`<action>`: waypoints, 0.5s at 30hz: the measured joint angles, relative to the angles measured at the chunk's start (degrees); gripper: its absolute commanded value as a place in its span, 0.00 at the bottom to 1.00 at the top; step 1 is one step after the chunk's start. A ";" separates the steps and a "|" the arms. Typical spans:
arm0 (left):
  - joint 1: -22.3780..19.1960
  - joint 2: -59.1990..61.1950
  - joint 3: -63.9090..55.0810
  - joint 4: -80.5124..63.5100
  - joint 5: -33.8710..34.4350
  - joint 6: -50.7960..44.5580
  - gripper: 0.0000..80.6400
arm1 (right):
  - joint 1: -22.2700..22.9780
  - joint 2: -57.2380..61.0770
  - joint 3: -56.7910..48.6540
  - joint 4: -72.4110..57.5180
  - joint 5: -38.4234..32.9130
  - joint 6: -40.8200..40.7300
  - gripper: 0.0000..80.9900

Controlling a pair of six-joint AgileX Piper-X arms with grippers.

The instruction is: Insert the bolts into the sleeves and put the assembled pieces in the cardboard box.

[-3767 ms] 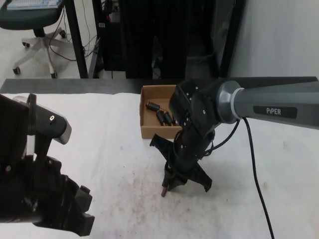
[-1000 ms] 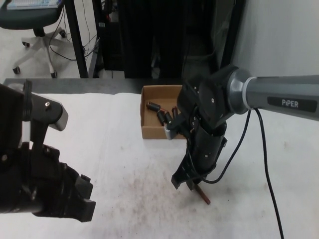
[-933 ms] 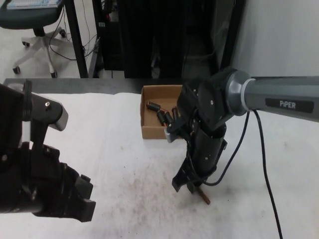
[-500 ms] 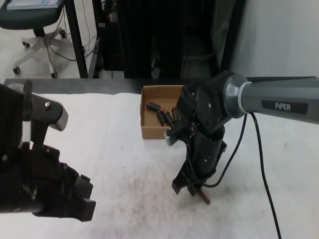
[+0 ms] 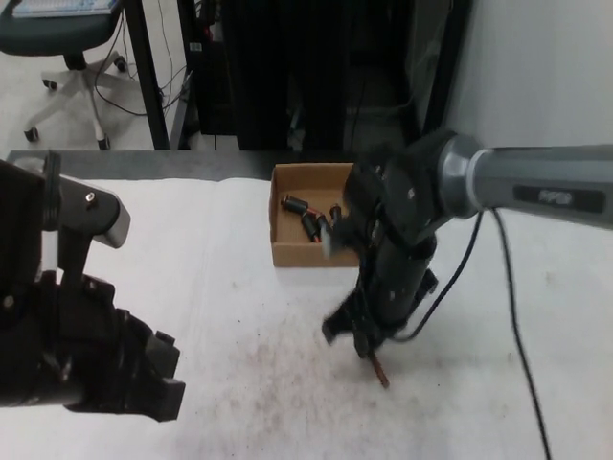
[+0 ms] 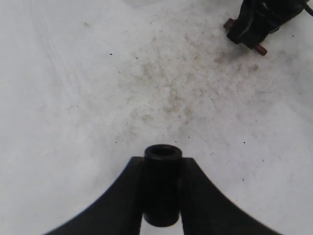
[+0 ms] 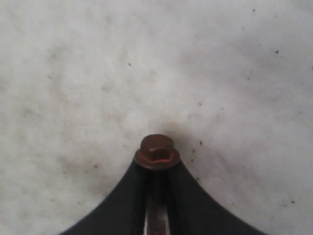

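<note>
My left gripper point(image 6: 163, 169) is shut on a black sleeve point(image 6: 162, 196), whose open bore faces away from the wrist over the stained white cloth. In the right wrist view my right gripper point(image 7: 157, 165) is shut on a copper bolt point(image 7: 157, 150), the hex head poking out past the fingertips just above the cloth. From the high view the right arm point(image 5: 402, 230) hangs near the bench's middle, and the bolt point(image 5: 379, 368) sticks out below its gripper. The cardboard box point(image 5: 287, 254) behind it holds several dark assembled pieces point(image 5: 308, 222). The left arm point(image 5: 77, 355) is at the near left.
A white cloth point(image 5: 220, 316) with a brownish stain covers the bench. A black cable point(image 5: 508, 326) trails from the right arm over the right side. Behind the bench are dark cabinet legs and an office chair point(image 5: 67, 57).
The right gripper has turned, so the bolt now sticks out toward the near right instead of the near left. Over the last second it drifted slightly left. The left arm has barely moved.
</note>
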 measured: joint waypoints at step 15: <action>-0.45 0.61 10.81 -56.80 28.97 -22.61 0.00 | -13.90 -39.89 8.19 -33.32 -31.26 20.09 0.01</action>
